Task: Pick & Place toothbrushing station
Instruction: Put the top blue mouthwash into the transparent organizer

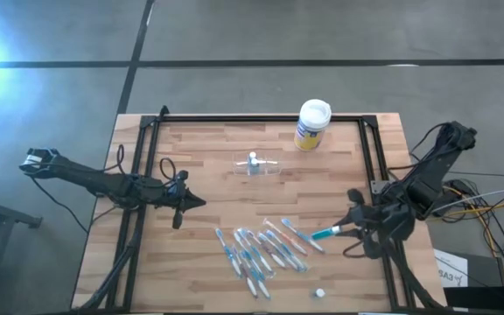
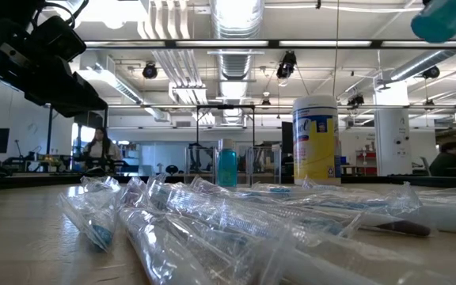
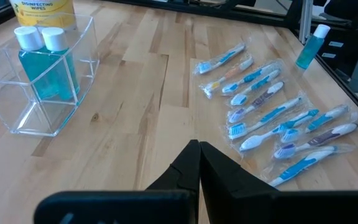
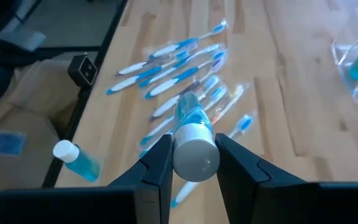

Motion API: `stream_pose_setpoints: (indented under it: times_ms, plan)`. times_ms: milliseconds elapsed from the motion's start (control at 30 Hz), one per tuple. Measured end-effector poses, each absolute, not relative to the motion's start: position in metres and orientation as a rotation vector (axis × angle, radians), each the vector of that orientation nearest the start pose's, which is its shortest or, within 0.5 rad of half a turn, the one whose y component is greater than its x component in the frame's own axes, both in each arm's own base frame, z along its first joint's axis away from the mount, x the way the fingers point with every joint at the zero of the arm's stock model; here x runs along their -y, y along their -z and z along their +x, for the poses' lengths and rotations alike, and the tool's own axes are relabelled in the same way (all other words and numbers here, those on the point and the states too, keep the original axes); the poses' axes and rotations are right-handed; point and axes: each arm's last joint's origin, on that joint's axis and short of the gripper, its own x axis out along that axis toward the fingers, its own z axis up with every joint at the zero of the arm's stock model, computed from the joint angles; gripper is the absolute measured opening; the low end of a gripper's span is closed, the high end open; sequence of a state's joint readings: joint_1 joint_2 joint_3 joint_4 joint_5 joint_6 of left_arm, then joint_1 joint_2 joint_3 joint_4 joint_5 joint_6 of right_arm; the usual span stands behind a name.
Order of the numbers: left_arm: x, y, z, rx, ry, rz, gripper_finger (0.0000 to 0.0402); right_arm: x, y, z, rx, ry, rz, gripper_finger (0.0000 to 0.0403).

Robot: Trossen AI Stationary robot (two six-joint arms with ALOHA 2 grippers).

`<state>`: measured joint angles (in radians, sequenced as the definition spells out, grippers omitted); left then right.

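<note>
Butcher-block table (image 1: 208, 166) under bright ceiling lights (image 2: 232, 12).

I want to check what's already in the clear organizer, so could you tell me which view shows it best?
The left wrist view: the clear organizer fills its corner, holding two blue white-capped bottles. The high view shows a faint outline, the right wrist view a blurred edge, and the low view only one bottle.

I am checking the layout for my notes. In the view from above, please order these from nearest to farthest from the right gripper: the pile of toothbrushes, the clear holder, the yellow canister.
Measured from the right gripper, which holds a small blue bottle:
1. Pile of toothbrushes, beside it toward the table's middle.
2. Clear holder, at mid-table.
3. Yellow canister, at the far edge.
</note>
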<state>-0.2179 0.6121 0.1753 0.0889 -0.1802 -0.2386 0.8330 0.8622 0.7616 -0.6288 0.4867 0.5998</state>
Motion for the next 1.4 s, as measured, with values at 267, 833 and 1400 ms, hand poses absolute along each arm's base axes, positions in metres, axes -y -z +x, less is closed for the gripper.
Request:
stream_pose_setpoints:
  times_ms: [267,833,1400]
  plan:
    - [0.026,-0.173,0.140,-0.344,-0.008,-0.193,0.0010,-0.109,-0.251,0.117,-0.656,-0.152,0.146,0.0088]
    - [0.024,-0.175,0.140,-0.316,-0.080,-0.187,0.0010,-0.097,-0.268,0.132,-0.651,-0.040,0.182,0.0088]
    - [0.023,-0.175,0.140,-0.316,-0.086,-0.178,0.0010,-0.033,-0.351,0.255,-1.085,0.367,0.113,0.0088]
